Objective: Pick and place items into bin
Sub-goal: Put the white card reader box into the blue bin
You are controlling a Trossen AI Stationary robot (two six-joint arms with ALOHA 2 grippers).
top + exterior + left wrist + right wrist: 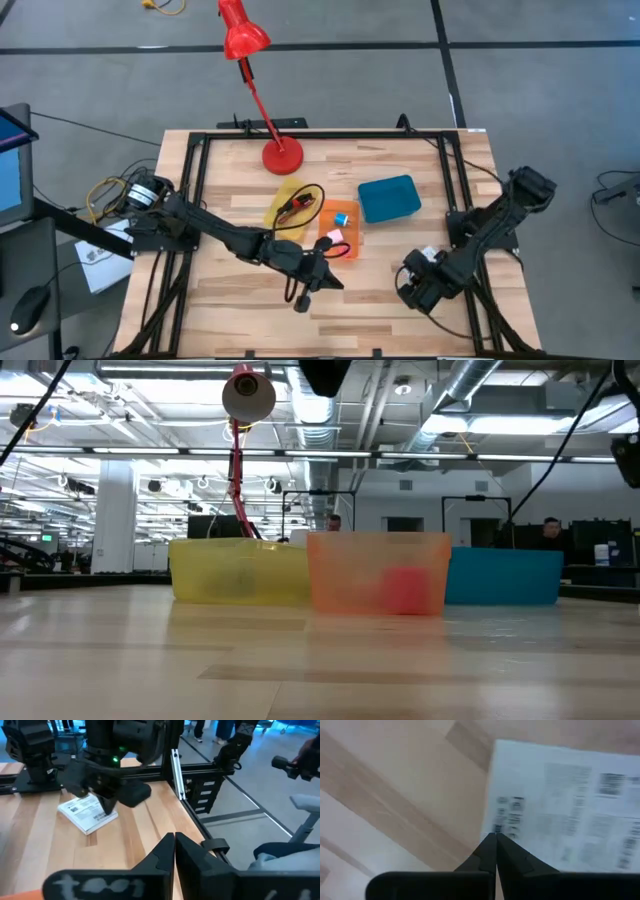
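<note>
The flat white printed packet point(427, 254) lies on the table near the right edge and also shows as the packet point(88, 813) point(560, 805). My right gripper point(415, 281) point(495, 836) is shut and points down at the packet's edge. My left gripper point(335, 281) point(174, 839) is shut with nothing showing between its fingers; it hovers just near of the orange bin point(340, 232). A dark cord loop point(295, 291) shows under the left wrist. The orange bin holds a blue cube point(342, 217) and a pink cube point(334, 237). The black-and-red cable bundle point(299, 205) lies in the yellow bin point(280, 208). My right gripper's shut fingertips point(110, 812) come down from above at the packet's edge point(492, 822). I cannot tell whether they touch it. The packet lies flat on the table.
A blue bin point(388, 197) stands right of the orange one. A red lamp's base point(282, 155) sits at the far side of the table. A black frame point(452, 180) runs around the table. Bare wood lies along the near edge point(360, 325). People show in the room behind point(551, 532).
</note>
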